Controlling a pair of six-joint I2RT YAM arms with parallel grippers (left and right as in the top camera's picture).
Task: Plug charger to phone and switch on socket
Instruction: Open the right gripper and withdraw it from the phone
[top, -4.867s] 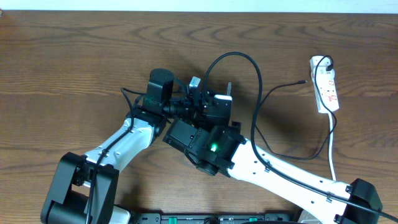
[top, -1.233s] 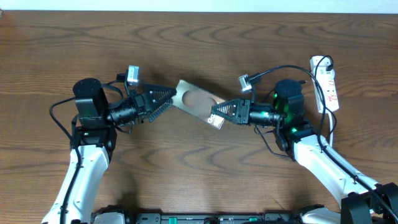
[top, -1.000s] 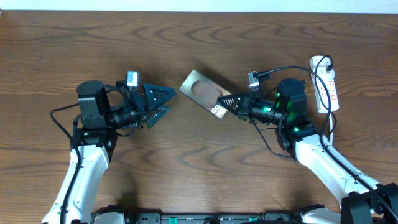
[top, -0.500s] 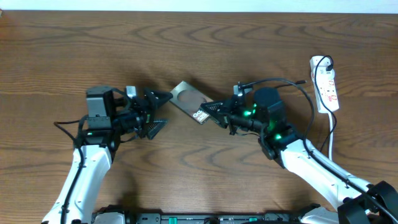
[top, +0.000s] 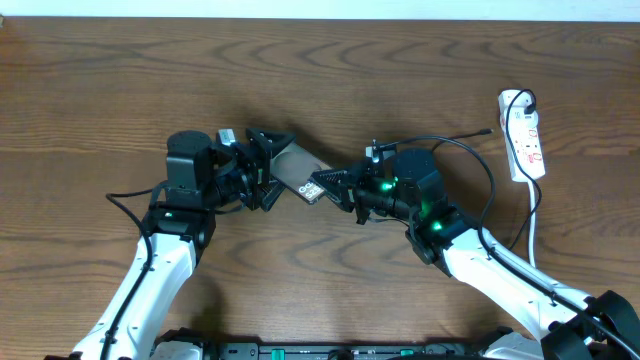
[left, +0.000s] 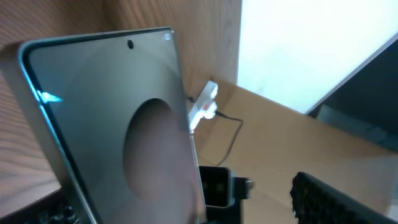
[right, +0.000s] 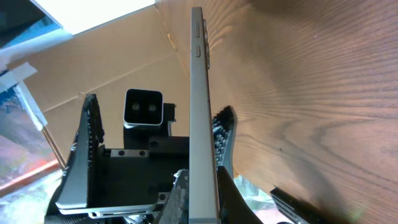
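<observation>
Right end effector (top: 322, 185) is clamped on one short end of the phone (top: 297, 168), holding it tilted, mid-table, off the tabletop (top: 100, 80). Left end effector (top: 275, 168) is open, fingers straddling the phone's other end. One finger is well off the screen, the other close behind the back; can't tell if it's touching. Socket (top: 523, 135) lies flat at the far right. Charger (top: 480, 133) tip is just left of the socket, well apart from the phone.
</observation>
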